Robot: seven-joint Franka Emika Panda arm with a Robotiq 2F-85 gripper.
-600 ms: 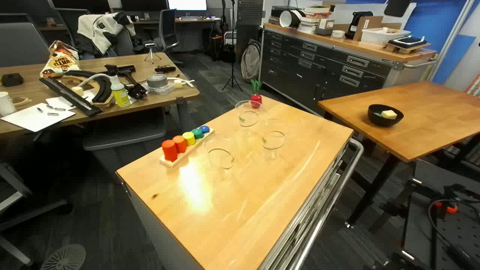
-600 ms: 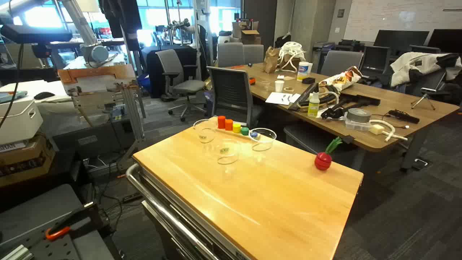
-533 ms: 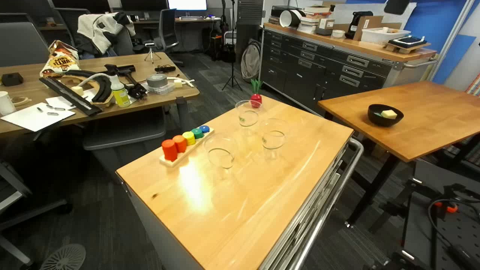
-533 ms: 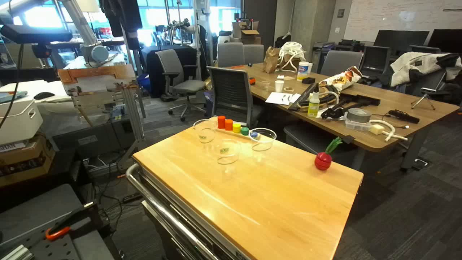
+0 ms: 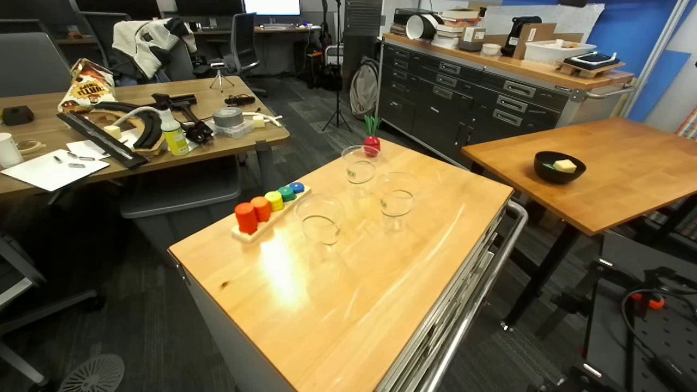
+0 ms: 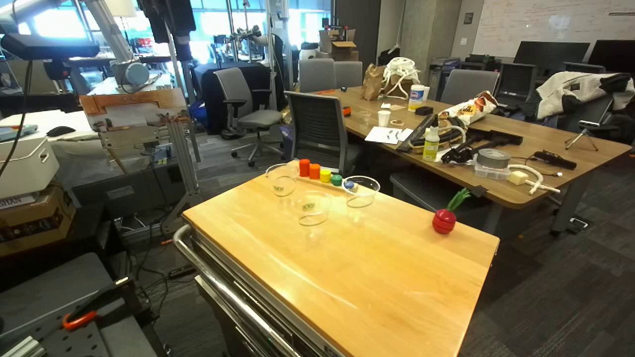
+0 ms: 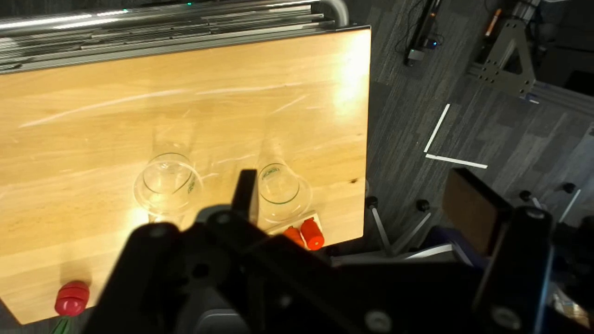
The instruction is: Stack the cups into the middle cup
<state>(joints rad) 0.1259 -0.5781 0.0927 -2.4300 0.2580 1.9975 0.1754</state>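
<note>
Three identical clear cups stand upright and apart on the wooden cart top [image 5: 337, 321]. In an exterior view, one cup [image 5: 320, 222] is near the red block, one [image 5: 397, 198] near the handle side, and one [image 5: 360, 167] near the red radish. They show in the same order in an exterior view: near cup [image 6: 282, 184], handle-side cup [image 6: 312, 213], radish-side cup [image 6: 360, 192]. I cannot tell which is the middle cup. In the wrist view, my gripper [image 7: 359, 199] is open and empty, its left finger beside a cup [image 7: 278, 190]; another cup [image 7: 168, 178] is further left; the third is mostly hidden.
A row of coloured blocks on a wooden base [image 5: 275, 212] stands beside the cups along the cart's long edge. A red radish [image 6: 444, 221] stands at one end of the cart. A metal handle [image 5: 468, 321] runs along the opposite side. A black bowl [image 5: 559, 167] sits on a separate table.
A dark shape at the top right of an exterior view, perhaps part of my arm or gripper, has moved up almost out of the frame. The cups have not moved.
</note>
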